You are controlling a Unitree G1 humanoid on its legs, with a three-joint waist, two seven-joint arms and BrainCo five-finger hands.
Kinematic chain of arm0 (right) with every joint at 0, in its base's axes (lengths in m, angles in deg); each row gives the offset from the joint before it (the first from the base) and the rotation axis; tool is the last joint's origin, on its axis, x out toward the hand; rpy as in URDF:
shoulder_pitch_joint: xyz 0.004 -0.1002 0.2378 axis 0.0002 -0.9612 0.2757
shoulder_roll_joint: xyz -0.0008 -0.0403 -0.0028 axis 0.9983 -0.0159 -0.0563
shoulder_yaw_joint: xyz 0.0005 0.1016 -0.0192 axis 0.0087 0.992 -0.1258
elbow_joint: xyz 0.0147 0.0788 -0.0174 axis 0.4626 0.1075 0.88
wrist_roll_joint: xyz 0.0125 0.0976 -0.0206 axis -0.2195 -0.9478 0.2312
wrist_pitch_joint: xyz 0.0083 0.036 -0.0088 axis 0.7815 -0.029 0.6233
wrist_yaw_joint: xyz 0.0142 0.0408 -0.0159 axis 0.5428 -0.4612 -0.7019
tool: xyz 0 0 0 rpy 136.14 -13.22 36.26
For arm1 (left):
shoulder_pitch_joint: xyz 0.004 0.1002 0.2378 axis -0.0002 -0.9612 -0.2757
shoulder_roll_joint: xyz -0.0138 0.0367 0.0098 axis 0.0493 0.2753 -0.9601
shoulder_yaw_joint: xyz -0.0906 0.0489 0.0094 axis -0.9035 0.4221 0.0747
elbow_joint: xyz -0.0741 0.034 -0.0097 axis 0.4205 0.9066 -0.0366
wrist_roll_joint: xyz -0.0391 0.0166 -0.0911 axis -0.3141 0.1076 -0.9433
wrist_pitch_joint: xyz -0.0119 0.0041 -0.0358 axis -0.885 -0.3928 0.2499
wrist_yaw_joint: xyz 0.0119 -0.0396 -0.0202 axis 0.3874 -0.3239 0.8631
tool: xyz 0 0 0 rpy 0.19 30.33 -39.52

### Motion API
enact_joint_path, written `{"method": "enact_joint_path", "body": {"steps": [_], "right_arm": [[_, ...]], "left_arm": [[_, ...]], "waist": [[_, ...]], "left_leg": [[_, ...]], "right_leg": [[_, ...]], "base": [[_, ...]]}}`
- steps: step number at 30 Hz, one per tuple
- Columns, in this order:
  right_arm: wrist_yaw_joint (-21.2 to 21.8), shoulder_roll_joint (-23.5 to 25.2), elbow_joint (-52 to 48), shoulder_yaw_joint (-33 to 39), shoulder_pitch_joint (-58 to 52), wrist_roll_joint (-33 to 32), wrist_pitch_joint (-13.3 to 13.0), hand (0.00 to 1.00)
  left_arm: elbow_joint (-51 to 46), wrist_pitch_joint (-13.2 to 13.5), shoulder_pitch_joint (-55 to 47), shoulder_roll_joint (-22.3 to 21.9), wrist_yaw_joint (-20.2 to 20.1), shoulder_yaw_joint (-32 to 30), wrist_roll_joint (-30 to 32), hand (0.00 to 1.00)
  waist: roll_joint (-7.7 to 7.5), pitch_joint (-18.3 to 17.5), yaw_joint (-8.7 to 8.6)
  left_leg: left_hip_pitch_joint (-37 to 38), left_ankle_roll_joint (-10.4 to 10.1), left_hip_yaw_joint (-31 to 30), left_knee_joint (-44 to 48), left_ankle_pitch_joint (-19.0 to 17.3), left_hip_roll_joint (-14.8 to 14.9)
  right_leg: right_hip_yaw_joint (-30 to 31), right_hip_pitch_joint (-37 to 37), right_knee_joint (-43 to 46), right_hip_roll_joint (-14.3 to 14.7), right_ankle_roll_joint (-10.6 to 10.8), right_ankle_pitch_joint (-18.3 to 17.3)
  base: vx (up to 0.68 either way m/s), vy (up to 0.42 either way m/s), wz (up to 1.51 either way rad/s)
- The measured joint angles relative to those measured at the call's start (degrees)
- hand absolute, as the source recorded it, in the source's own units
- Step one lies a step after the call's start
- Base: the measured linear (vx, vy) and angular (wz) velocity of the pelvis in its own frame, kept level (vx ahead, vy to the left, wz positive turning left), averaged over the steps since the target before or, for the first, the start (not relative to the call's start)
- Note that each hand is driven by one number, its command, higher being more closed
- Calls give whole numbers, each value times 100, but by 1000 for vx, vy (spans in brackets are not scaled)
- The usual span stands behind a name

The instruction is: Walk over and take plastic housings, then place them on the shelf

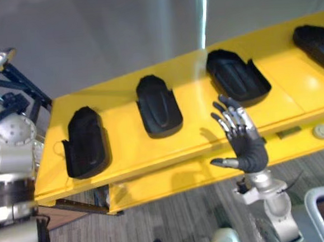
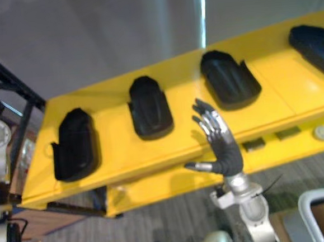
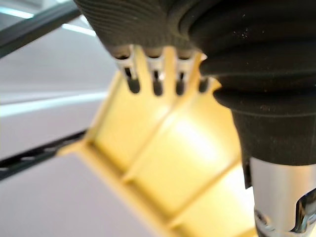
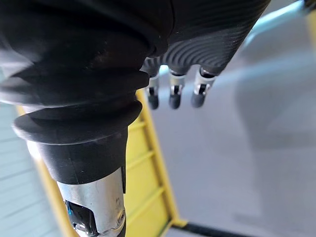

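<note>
A glossy yellow shelf (image 1: pixel 295 96), flat-topped with a lower front ledge, stretches beyond the right hand (image 1: pixel 249 150); four black plastic housings (image 1: pixel 158 105) lie on it, matte elongated shells, each rounded at one end; the third housing (image 1: pixel 237 76), rimmed around a sunken middle, lies just beyond the fingertips; the second housing (image 2: pixel 148 106) is beyond and left of the hand, the first housing (image 1: pixel 85 142) farther left, the fourth housing (image 1: pixel 316 44) well off to the right; the right hand is raised before the shelf's front edge, fingers straight and spread, empty; the left hand (image 3: pixel 143 24) has its fingers straight too, holding nothing; two small grey discs (image 1: pixel 321 131) sit on the ledge, right of the right hand.
</note>
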Motion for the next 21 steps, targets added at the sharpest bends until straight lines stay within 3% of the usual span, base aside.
{"method": "enact_joint_path", "body": {"steps": [1,2,5,7,10,12,13,16,18,20,21], "right_arm": [[-34,44,0,34,17,76,0,0],[-100,113,1,120,94,201,0,0],[-105,249,24,315,281,205,7,0],[-102,353,115,342,390,206,15,0],[-100,567,305,318,419,258,47,0],[-120,668,507,243,427,341,45,0],[-203,688,687,152,427,407,48,0],[-452,703,1061,-196,452,585,55,0],[-466,704,1289,-356,570,596,55,0],[-262,689,1414,-468,718,515,59,0],[107,638,1417,-563,835,335,107,0]], "left_arm": [[-304,114,-273,-223,-225,14,-88,0],[-877,348,-872,-634,-704,43,-190,0],[-1560,760,-2040,-1387,-1798,57,-666,0],[-1733,901,-2375,-1610,-1753,27,-488,0],[-1854,1037,-2792,-2049,-733,-45,665,0],[-1820,1071,-2974,-2340,216,-165,938,0],[-1707,969,-3023,-2499,827,-281,1274,0],[-864,597,-3125,-2859,1842,-401,1589,0],[180,388,-3125,-2972,2167,-537,1379,0],[1451,248,-3103,-3034,2144,-749,903,0],[2179,159,-3130,-3096,1989,-888,586,0]], "waist": [[-8,-40,40],[-34,-71,98],[-95,-109,391],[-157,-127,504],[-278,-233,683],[-368,-314,685],[-428,-351,733],[-510,-399,875],[-544,-411,905],[-594,-392,975],[-644,-397,985]], "left_leg": [[-2,-1,-39,0,-1,5],[-13,-3,-134,0,-2,15],[-40,-7,-301,-3,-3,1],[-62,6,-400,-26,-8,-25],[-194,26,-516,-35,28,-53],[-344,30,-704,-41,94,-89],[-397,-1,-744,-41,124,-88],[-525,-20,-916,-41,170,-98],[-619,-28,-1014,-45,201,-95],[-667,-38,-1035,-48,212,-73],[-716,-45,-1059,-48,217,-65]], "right_leg": [[-82,54,-36,7,0,0],[-201,144,-73,18,0,0],[-437,338,-247,27,12,63],[-555,432,-358,19,13,75],[-714,450,-463,13,0,89],[-889,440,-496,8,-16,106],[-927,431,-490,19,-19,114],[-1082,424,-506,41,-1,166],[-1201,397,-505,60,-13,159],[-1212,360,-504,88,-25,153],[-1223,342,-504,102,-32,149]], "base": [[-1,-28,48],[-29,-17,42],[-69,-3,33],[-83,3,36],[-51,6,27],[5,-6,40],[39,-11,27],[48,-30,25],[23,-34,31],[18,-34,10],[23,-33,6]]}}
